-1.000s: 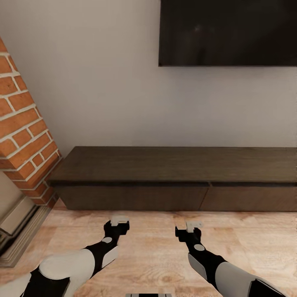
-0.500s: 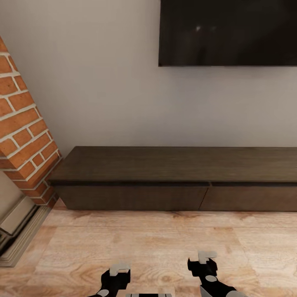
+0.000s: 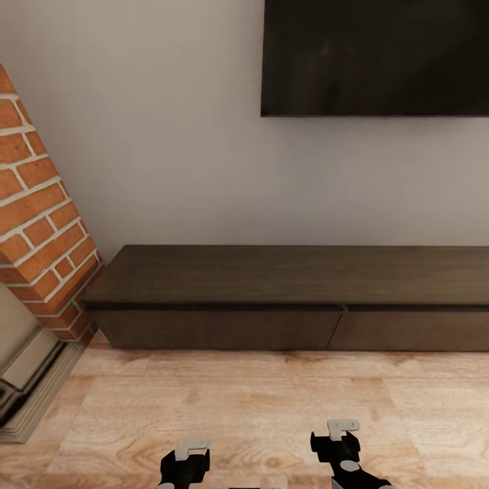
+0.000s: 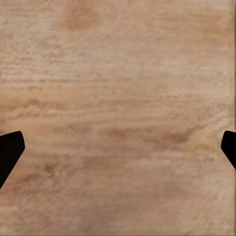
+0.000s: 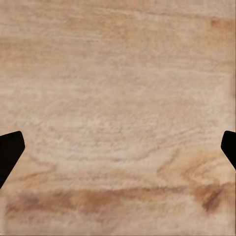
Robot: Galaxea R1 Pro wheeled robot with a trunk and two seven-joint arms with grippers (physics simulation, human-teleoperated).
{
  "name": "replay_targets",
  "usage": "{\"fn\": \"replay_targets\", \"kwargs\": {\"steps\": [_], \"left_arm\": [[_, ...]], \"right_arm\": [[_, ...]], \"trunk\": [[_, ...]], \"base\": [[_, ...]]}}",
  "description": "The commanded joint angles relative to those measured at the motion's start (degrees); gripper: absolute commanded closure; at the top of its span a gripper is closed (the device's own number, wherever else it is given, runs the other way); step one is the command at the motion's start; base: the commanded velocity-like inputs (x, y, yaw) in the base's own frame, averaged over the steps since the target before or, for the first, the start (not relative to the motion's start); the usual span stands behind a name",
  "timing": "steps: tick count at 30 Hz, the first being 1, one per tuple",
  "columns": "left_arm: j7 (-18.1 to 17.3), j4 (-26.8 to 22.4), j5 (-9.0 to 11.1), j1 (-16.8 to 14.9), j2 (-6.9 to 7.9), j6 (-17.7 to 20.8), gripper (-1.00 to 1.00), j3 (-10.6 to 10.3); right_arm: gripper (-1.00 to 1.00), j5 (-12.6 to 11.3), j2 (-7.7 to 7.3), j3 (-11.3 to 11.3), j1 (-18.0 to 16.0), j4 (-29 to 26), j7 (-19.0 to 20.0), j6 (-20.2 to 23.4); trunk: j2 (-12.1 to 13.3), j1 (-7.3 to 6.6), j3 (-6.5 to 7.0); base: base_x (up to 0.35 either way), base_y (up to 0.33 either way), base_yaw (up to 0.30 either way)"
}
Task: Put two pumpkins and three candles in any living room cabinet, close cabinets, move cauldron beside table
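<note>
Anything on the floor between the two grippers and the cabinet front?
Nothing visible. Bare wood floor runs from the left gripper and right gripper to the cabinet. Both cabinet front panels look shut. Both grippers' fingers are spread, holding nothing.

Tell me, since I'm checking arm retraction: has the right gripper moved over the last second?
Yes. The right gripper has drawn back toward the robot, away from the cabinet, across the wood floor.
</note>
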Motion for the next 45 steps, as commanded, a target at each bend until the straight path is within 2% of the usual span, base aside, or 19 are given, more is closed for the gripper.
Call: {"fn": "replay_targets", "kwargs": {"steps": [1,13,24,26,33,45], "left_arm": [[0.0,0.0,0.0,0.0,0.0,0.0,-1.0,0.0],[0.5,-0.3,0.0,0.4,0.0,0.3,-1.0,0.1],[0.5,1.8,0.0,4.6,0.33,0.3,-1.0,0.1],[0.5,1.8,0.0,5.5,0.78,0.3,-1.0,0.1],[0.5,1.8,0.0,7.9,3.0,0.3,-1.0,0.1],[0.5,1.9,0.0,8.7,3.81,0.3,-1.0,0.1]], "right_arm": [[-1.0,0.0,0.01,0.0,0.0,0.0,0.0,0.0],[-1.0,-0.3,0.03,0.0,3.4,0.0,0.0,0.6],[-1.0,-0.4,-0.68,-0.2,10.1,0.5,-0.1,0.6],[-1.0,-0.4,-0.79,-0.2,10.8,0.9,-0.1,0.6],[-1.0,-0.3,-1.87,-0.2,11.6,3.7,-0.1,0.6],[-1.0,-0.4,-1.99,-0.2,11.6,3.8,-0.1,0.5]], "trunk": [[0.4,-0.23,0.18],[5.2,-2.86,2.34],[9.6,-5.28,4.31],[10.4,-5.72,4.67],[13.3,-7.25,5.93],[18.1,-9.89,8.08]], "base": [[0.0,0.0,0.0],[0.0,0.0,0.0],[0.0,0.0,0.0],[0.0,0.0,0.0],[0.0,0.0,0.0],[0.0,0.0,0.0]]}}
